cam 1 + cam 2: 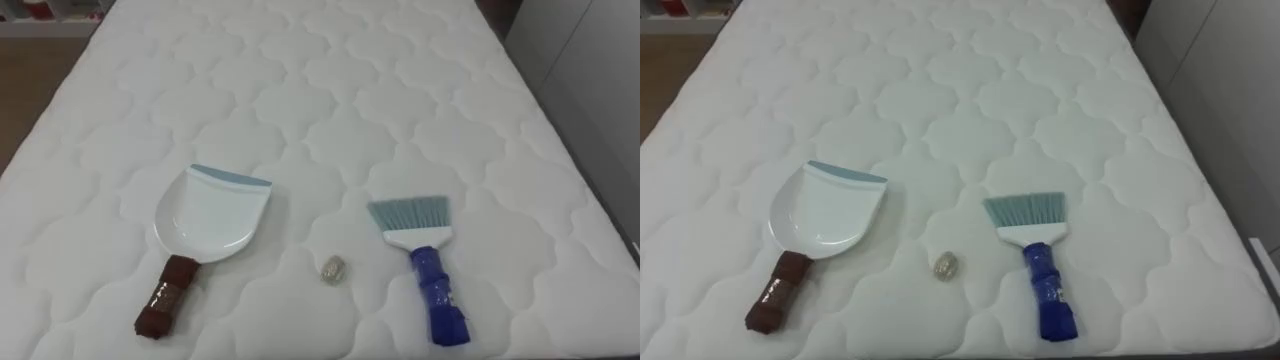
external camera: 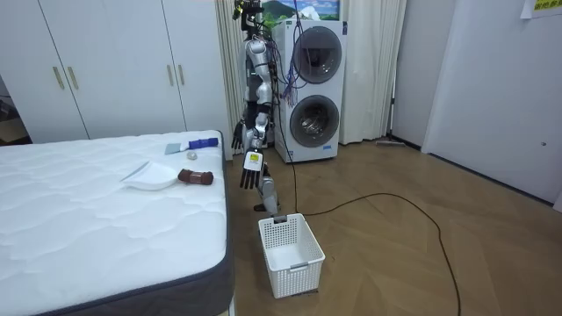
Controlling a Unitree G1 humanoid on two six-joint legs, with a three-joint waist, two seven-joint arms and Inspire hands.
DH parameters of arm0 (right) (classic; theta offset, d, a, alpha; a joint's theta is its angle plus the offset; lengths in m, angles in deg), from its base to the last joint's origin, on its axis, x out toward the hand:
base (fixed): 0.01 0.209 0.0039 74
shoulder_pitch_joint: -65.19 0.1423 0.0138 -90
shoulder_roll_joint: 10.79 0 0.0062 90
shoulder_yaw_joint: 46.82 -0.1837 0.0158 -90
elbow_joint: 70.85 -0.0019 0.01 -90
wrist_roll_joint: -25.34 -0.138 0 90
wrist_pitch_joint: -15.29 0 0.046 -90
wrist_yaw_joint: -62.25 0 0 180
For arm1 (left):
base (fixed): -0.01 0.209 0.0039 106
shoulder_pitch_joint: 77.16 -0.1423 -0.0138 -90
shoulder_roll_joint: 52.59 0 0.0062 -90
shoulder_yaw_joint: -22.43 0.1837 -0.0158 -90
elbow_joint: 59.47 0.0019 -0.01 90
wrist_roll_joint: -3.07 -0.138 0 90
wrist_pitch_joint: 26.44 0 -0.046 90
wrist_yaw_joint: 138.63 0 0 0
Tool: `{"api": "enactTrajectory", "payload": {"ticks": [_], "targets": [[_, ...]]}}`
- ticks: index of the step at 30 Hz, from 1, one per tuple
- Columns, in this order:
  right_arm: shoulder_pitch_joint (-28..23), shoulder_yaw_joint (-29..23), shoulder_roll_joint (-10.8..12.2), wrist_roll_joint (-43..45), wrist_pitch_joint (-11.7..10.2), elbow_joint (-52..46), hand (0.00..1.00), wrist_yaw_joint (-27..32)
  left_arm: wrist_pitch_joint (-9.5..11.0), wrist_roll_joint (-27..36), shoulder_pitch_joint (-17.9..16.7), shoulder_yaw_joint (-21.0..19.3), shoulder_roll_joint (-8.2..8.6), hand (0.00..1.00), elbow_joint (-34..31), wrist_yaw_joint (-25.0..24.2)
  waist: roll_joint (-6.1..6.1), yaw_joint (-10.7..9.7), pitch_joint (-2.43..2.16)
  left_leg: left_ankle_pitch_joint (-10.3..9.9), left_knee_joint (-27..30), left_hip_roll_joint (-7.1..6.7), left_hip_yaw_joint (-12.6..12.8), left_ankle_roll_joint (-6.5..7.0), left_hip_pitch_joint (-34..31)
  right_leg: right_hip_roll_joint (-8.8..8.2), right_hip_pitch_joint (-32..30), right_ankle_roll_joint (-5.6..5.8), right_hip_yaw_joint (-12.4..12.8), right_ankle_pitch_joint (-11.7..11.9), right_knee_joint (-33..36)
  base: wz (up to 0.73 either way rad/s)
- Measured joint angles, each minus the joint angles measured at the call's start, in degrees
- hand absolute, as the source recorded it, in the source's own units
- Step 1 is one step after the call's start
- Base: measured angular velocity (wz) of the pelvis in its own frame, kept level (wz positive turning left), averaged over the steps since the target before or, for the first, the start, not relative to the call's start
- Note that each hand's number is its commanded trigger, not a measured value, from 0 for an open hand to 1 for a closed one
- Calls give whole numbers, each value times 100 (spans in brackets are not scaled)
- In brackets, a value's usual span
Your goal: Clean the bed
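Note:
On the white quilted mattress (image 1: 300, 80), near its front edge, lies a white dustpan (image 1: 212, 212) with a blue lip and a brown handle pointing towards me. To its right lies a brush (image 1: 425, 260) with pale blue bristles and a blue handle. A small crumpled grey ball (image 1: 333, 269) rests between them. In the room view I stand upright at the bed's side. My left hand (image 2: 250, 173) hangs by my hip, and my right hand (image 2: 237, 136) hangs on the far side. The fingers of both are relaxed and hold nothing.
A white laundry basket (image 2: 290, 253) stands on the wooden floor beside the bed's corner. Behind me are two stacked washing machines (image 2: 312, 88). White wardrobes (image 2: 105, 61) line the wall beyond the bed. The mattress stretches far ahead.

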Motion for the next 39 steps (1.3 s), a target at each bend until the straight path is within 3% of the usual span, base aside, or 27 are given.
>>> {"api": "enactTrajectory", "payload": {"ticks": [12, 20, 28, 33, 39], "targets": [[2, 19, 0, 26, 2, 2, 0, -3, 0, -12, -13, -3, 0, 0, -1, 42, -21, 5, 26, -1, -27, -1, -49, -1, -17, 2, -3, 0, -49, 0, 8, 1], [5, 147, 2, 26, 2, -1, 0, -41, 14, -322, -10, -35, -4, 0, -82, 526, -72, 0, -3, 0, 16, -3, -66, 0, -88, 1, -52, -5, -54, 3, 11, 0], [11, 188, -19, 10, -32, -2, 0, 61, 275, -355, -31, -221, -6, 0, -615, 1334, -31, 28, 21, -1, 10, -3, -68, -1, -98, 5, -63, -5, -47, 4, 5, 0], [11, 340, -40, 41, -198, -10, 0, 148, 767, -521, -23, -164, -47, 0, -1418, 1996, 17, 23, 14, 0, 6, -3, -67, 0, -95, 4, -62, -5, -58, 3, 5, 0], [-97, 365, -61, 81, -255, -205, 0, 143, 1016, -863, -35, -94, -50, 0, -2417, 2476, 10, 16, 0, 2, 16, -5, -72, 0, -89, 5, -56, -5, -18, 3, -8, 0]]}}
